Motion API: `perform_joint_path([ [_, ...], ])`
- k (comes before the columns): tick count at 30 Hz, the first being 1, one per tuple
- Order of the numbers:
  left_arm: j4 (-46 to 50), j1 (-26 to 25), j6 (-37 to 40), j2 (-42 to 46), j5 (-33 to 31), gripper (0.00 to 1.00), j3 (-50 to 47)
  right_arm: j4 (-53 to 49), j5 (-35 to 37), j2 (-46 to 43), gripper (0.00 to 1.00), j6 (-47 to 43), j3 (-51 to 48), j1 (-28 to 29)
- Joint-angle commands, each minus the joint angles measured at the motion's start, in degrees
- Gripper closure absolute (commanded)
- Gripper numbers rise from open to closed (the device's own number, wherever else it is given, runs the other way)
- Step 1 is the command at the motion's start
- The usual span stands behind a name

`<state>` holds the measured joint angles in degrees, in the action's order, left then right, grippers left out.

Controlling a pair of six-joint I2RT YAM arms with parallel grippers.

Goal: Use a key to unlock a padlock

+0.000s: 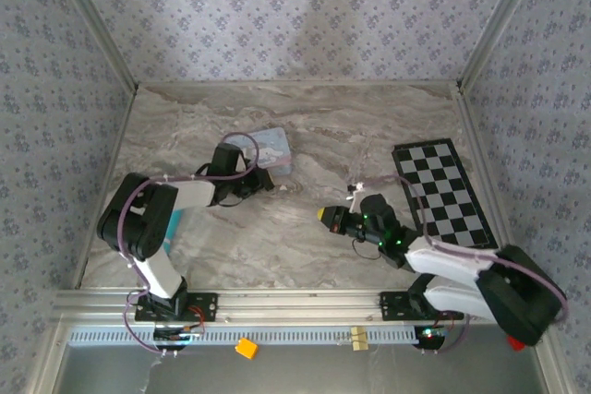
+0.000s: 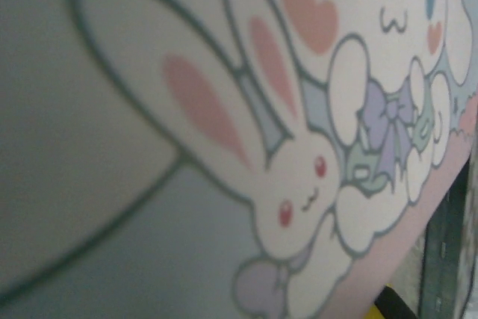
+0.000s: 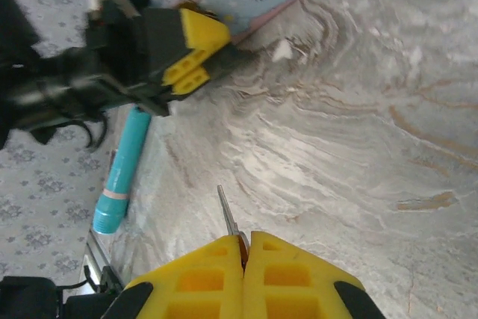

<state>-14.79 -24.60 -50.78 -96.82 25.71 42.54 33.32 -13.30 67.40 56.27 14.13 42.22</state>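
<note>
At the near edge of the blue cartoon tin a small dark lump, seemingly the padlock, sits at the tips of the left fingers; whether they are clamped on it I cannot tell. Well short of the tin, over bare counter, the right fingers are pressed together on the key, its thin blade pointing toward the tin. To insert it well (the keyhole is not visible), steady the padlock, line the blade up with the slot, then advance slowly and straight; a slanted approach would likely shove the lock aside
</note>
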Motion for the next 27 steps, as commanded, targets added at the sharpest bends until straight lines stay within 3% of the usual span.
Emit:
perform_joint_path([
  [1, 0.4, -1.8, -6.8, 3.2, 3.2, 0.97, -1.5, 13.4, -2.0, 6.6, 1.00, 5.6, 0.5, 1.8],
  [5, -3.0, -3.7, -11.0, 5.2, 2.3, 0.98, -4.2, 21.8, -2.8, 13.2, 1.00, 9.7, 0.6, 2.5],
  [16, -19.6, -7.0, -22.3, 5.2, 0.1, 1.00, -9.7, 29.8, 1.6, 20.0, 1.00, 20.2, -0.7, 3.4],
  [27, -27.7, -8.6, -27.5, 3.2, 0.7, 1.00, -10.9, 45.9, 3.0, 30.3, 1.00, 27.1, -0.9, 4.9],
])
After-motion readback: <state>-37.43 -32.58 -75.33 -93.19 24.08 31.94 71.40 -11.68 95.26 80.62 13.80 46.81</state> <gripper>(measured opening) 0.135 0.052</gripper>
